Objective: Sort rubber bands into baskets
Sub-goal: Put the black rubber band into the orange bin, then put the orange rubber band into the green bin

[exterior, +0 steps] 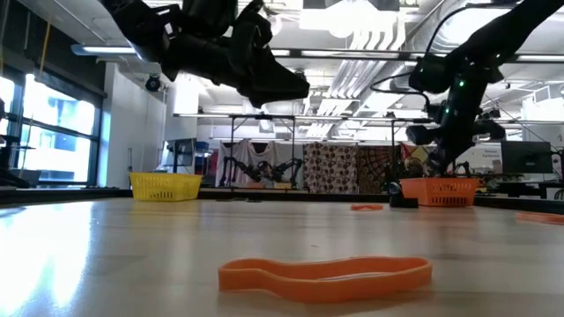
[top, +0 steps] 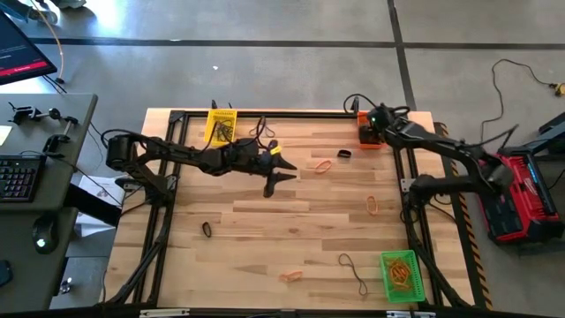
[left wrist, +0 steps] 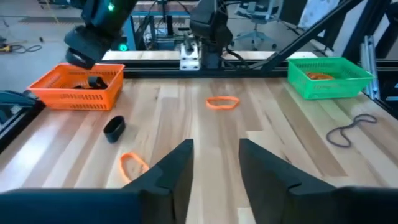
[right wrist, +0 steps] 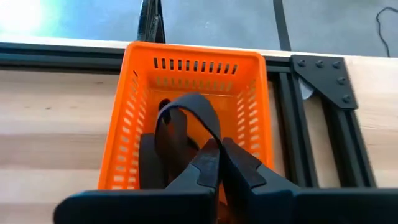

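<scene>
Black, broad and floppy: the rubber band (right wrist: 186,118) pinched in the right gripper (right wrist: 219,163) arches up as a loop from the closed fingertips and hangs directly over the orange basket (right wrist: 245,99). That is the relation the next move turns on — band above basket, straight down, nothing between. Other black bands already lie on the basket floor beneath it. In the high view this basket sits at the worktop's (top: 265,221) far edge, about 1 o'clock from centre, with the right gripper (top: 374,129) over it.

Left gripper (top: 272,183): near mid-worktop, raised off the surface, fingers parted and holding nothing. Its wrist view looks along the boards toward the loose stock.

Loose bands, high view:
- orange loop (top: 319,165), at 3 o'clock from the left gripper, near it — long axis along the boards' grain, roughly.
- short black band (top: 343,155), just beyond that one, near the orange basket.
- orange loop (top: 373,205), at 4 o'clock, farther off.
- black band (top: 207,230), at 8 o'clock.
- orange band (top: 291,276) and thin black band (top: 352,268), toward 6 o'clock, near the green basket (top: 399,276).

Yellow basket (top: 221,125): far edge, 11 o'clock, dark bands inside.

Judgement: release over the orange basket is the step in hand; the left arm is nearer most loose bands.
</scene>
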Robot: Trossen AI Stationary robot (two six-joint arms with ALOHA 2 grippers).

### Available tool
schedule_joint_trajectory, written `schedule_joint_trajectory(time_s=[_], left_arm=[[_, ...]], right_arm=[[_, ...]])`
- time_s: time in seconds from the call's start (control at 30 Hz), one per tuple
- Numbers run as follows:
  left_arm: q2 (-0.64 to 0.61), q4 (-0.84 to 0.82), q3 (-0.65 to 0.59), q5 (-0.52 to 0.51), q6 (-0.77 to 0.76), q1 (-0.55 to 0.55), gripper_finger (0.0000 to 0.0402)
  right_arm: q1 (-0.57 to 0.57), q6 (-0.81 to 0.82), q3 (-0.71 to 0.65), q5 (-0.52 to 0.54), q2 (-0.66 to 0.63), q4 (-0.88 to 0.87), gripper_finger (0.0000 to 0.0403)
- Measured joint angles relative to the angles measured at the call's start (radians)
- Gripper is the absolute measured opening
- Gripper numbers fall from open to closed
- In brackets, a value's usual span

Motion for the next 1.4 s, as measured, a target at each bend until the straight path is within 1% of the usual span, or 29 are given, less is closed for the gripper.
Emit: schedule_joint_trajectory(time_s=[0.17,0.33,0.57,0.77,0.87,0.93,1.03,1.27,1.4], left_arm=[[0.000,0.148,-0.073,0.002,-0.004,0.007,0.0092],[-0.001,0.223,-0.130,0.002,-0.038,0.019,0.0085],[-0.001,0.247,-0.146,0.003,-0.042,0.018,0.0085],[-0.001,0.247,-0.146,0.002,-0.029,0.018,0.0085],[-0.001,0.247,-0.146,0.002,-0.028,0.018,0.0085],[-0.001,0.247,-0.146,0.002,-0.029,0.017,0.0085],[-0.001,0.246,-0.146,0.002,-0.028,0.017,0.0085],[-0.001,0.239,-0.146,0.002,-0.058,0.017,0.0085],[-0.001,0.218,-0.146,0.002,-0.072,0.017,0.0085]], right_arm=[[-0.024,0.018,0.000,-0.007,0.060,0.061,0.0000],[-0.024,0.062,0.018,0.025,0.092,0.066,0.0000],[-0.038,0.122,0.055,0.055,0.144,0.063,0.0000],[-0.049,0.114,0.091,0.062,0.213,0.022,0.0000],[-0.057,0.112,0.100,0.048,0.237,0.008,0.0004],[-0.058,0.108,0.100,0.042,0.240,0.000,0.0014],[-0.059,0.081,0.100,0.024,0.240,-0.014,0.0039],[-0.058,0.054,0.100,0.005,0.239,-0.033,0.0124],[-0.053,-0.023,0.158,-0.016,0.239,-0.131,0.0157]])
